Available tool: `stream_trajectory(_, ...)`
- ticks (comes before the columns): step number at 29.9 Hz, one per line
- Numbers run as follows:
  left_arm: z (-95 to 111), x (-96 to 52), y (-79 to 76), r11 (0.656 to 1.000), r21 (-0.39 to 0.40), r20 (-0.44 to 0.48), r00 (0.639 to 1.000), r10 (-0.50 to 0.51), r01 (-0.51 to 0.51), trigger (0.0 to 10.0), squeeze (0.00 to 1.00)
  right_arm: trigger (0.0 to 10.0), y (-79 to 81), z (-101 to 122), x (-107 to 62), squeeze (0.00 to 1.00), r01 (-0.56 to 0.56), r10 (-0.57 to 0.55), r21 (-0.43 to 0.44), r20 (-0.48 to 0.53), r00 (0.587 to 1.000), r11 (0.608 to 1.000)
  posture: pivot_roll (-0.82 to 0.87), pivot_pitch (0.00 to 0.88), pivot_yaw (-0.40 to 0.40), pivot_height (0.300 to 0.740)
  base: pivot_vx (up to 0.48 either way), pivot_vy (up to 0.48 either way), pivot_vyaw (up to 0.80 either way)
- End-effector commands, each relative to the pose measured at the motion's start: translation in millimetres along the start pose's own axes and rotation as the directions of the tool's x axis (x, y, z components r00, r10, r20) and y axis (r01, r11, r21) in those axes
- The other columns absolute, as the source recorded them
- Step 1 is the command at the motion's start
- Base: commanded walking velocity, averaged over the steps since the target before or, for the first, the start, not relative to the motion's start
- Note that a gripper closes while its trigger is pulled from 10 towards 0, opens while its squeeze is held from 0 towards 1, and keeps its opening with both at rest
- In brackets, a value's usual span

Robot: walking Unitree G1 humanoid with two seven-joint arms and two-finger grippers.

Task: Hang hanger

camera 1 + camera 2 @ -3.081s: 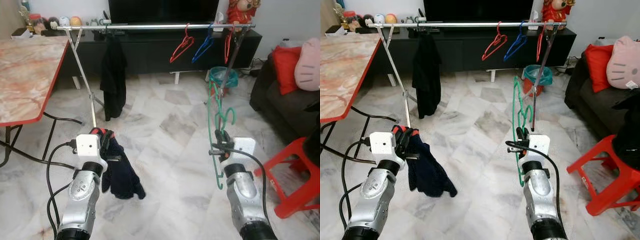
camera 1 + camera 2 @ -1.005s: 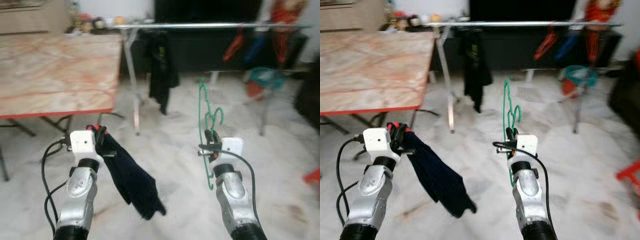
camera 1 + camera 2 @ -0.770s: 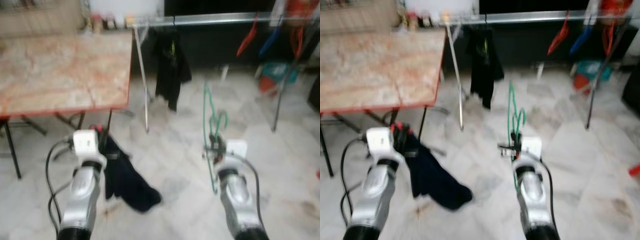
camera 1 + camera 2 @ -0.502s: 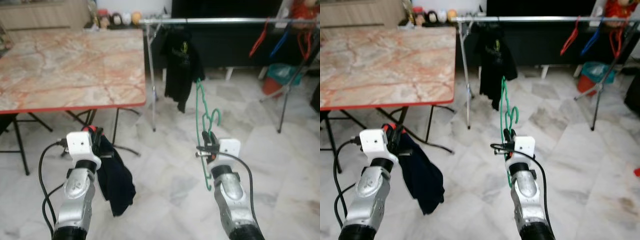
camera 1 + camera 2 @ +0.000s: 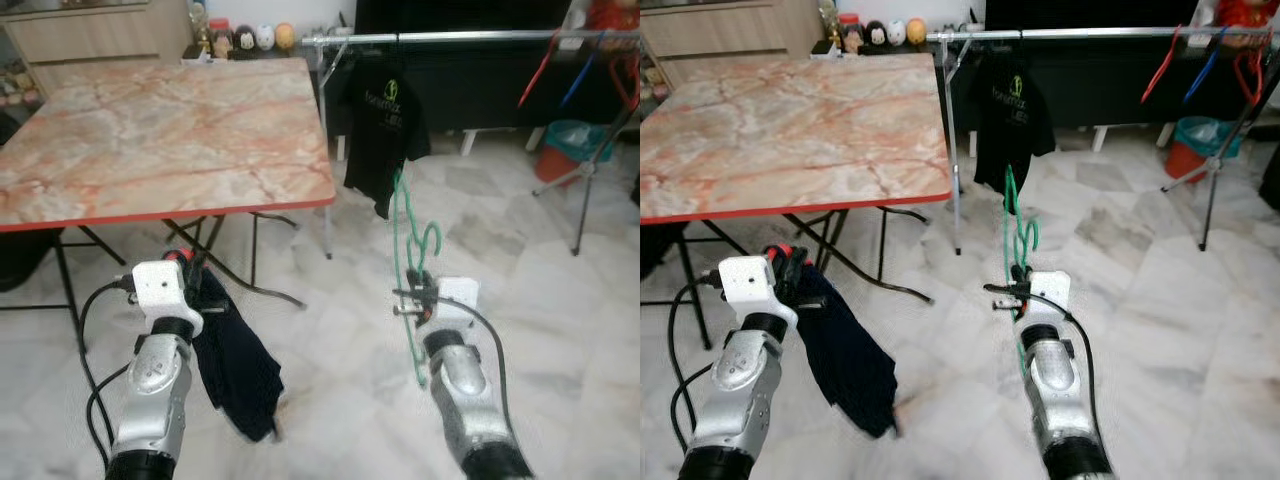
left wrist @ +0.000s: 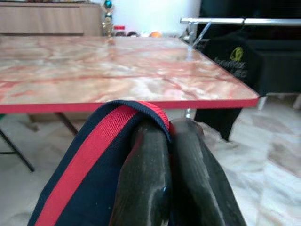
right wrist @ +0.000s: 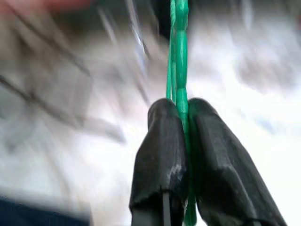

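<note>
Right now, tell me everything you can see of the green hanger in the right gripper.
The green hanger is a thin, bright green frame, plastic by its look, with a curled hook near its middle. It stands roughly upright, edge-on to the head camera, rising above the right gripper and hanging a little below it. The jaws are shut on it, both fingers pressed against the strand. Nothing else touches it; no garment is on it.

Ahead of your left tool you have the marble-patterned folding table (image 5: 150,130); a teal bin (image 5: 566,145) sits far right.
</note>
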State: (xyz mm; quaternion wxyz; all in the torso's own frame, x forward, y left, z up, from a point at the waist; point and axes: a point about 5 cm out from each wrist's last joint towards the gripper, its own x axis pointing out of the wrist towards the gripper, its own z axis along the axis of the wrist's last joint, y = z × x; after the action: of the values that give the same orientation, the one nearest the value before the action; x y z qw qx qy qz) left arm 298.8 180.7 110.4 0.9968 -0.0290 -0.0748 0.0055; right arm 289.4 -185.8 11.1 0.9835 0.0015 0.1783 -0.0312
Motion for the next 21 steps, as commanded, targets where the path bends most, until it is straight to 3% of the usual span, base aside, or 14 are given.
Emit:
stream_trajectory(1, 8.1, 3.5, 4.6, 1.000, 0.026, 0.033, 0.999, 0.012, -0.013, 10.0, 0.00, 10.0, 2.9, -8.6, -1.3, 0.00, 0.001, 0.000, 0.010, -0.049, 0.999, 1.000, -0.06, 0.000, 0.021, 0.740, 0.000, 0.334, 0.00)
stream_trajectory(3, 8.8, 4.2, 5.0, 0.999, 0.028, 0.036, 0.999, 0.017, -0.018, 10.0, 0.00, 10.0, -2.2, -30.4, -6.0, 0.00, -0.015, 0.005, -0.057, -0.178, 0.984, 0.998, -0.05, 0.000, 0.015, 0.740, 0.000, 0.337, 0.00)
stream_trajectory(5, 9.6, 4.4, 6.3, 0.999, 0.029, 0.040, 0.999, 0.022, -0.024, 10.0, 0.00, 10.0, -6.0, -40.0, -9.5, 0.00, -0.007, -0.007, -0.061, -0.230, 0.973, 0.998, -0.05, 0.000, 0.014, 0.740, 0.000, 0.330, 0.00)
stream_trajectory(6, 10.4, 4.4, 8.4, 0.999, 0.031, 0.043, 0.999, 0.030, -0.032, 10.0, 0.00, 10.0, -9.4, -55.6, -16.3, 0.00, 0.002, -0.017, -0.047, -0.309, 0.951, 0.999, -0.05, 0.000, 0.011, 0.740, 0.000, 0.334, 0.00)
stream_trajectory(12, 11.1, 4.3, 10.7, 0.999, 0.033, 0.044, 0.998, 0.039, -0.041, 10.0, 0.00, 10.0, -6.7, -85.7, -33.7, 0.00, -0.046, 0.015, -0.062, -0.438, 0.899, 0.997, -0.03, 0.000, 0.010, 0.740, 0.000, 0.334, 0.00)
stream_trajectory(13, 11.9, 4.4, 11.5, 0.998, 0.035, 0.046, 0.998, 0.041, -0.043, 10.0, 0.00, 10.0, -6.1, -101.3, -44.4, 0.00, -0.081, 0.027, -0.084, -0.510, 0.860, 0.993, -0.03, 0.000, 0.010, 0.740, 0.000, 0.337, 0.00)
stream_trajectory(21, 12.1, 4.5, 13.8, 0.998, 0.041, 0.043, 0.998, 0.048, -0.049, 10.0, 0.00, 10.0, -6.0, -120.3, -60.2, 0.00, -0.159, 0.051, -0.136, -0.582, 0.812, 0.978, -0.02, 0.000, 0.011, 0.740, 0.000, 0.334, 0.00)
